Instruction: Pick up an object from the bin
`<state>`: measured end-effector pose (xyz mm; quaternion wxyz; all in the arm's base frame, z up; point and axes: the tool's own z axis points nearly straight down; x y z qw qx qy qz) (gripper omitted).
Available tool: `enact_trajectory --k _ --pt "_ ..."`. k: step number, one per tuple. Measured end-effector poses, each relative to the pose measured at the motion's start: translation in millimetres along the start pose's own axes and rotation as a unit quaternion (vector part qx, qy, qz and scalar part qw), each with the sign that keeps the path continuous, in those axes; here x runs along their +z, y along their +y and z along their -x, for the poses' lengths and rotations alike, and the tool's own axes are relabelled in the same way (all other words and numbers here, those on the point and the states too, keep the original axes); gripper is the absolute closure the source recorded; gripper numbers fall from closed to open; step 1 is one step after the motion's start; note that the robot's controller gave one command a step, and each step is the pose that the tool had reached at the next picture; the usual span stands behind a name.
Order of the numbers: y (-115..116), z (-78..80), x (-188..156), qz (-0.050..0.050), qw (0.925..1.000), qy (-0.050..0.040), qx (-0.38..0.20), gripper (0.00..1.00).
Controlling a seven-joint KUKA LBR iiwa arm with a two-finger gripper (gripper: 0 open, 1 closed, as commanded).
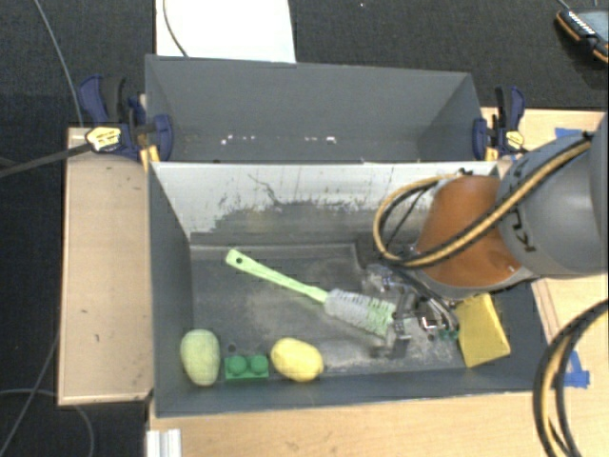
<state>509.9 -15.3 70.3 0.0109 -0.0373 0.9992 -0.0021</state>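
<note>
one green brush [281,278] lies just left of the yellow sponge [483,331], with my gripper [395,336] over its bristly end. i cannot tell if the gripper is wide or narrow. i think the brush is light; the bristles squash, so grab the stiff handle.

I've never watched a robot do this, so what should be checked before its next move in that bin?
1. Gripper over a thing: ok, it is at the bristle end of the green bottle brush.
2. Brush actually held: cannot tell.
3. Brush handle free: ok, nothing lies on it.
4. Room alongside: not ok, the yellow sponge lies close and may get nudged.
5. Lemon, green block, pale green oval out of the way: ok, by the front wall.
</note>
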Motion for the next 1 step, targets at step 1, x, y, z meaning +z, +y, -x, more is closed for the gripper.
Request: enact_trajectory --k 1 --pt "1.8 13.1 -5.7 0.005 0.9983 0.0122 -0.056 1.0"
